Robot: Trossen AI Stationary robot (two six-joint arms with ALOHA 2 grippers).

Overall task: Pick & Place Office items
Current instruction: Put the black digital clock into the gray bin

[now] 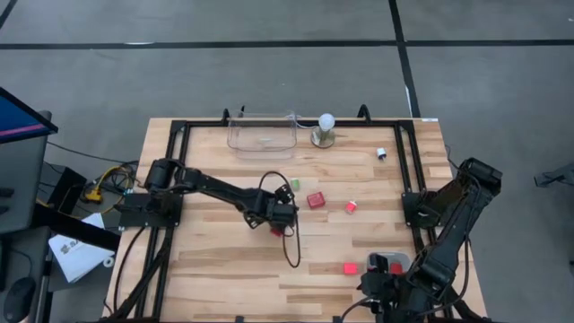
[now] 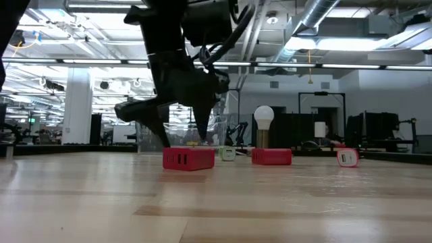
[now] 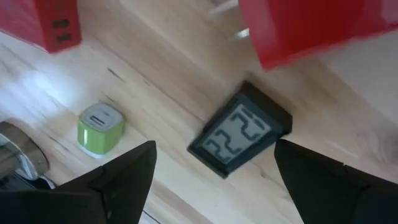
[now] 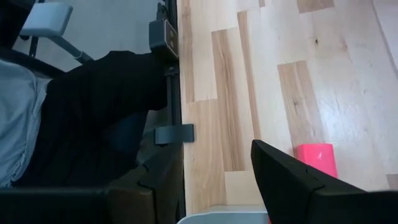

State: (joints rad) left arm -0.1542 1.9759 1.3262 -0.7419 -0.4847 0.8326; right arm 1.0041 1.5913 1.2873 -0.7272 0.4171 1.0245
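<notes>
lying between the spread fingers of the left pincer (image 3: pixel 214 171), a black-and-white clock piece (image 3: pixel 239 138) rests on the counter (image 3: pixel 161 81); green block (image 3: pixel 100 127) and red block (image 3: pixel 46 22) nearby. right pincer (image 4: pixel 211 180) open at counter edge, pink block (image 4: pixel 315 158) just beside.

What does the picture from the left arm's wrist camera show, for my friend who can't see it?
The left tool is open, its two dark fingers on either side of a small black clock with a pale number display, lying on the wooden table. A green cube sits to one side, and red blocks lie beyond.
</notes>
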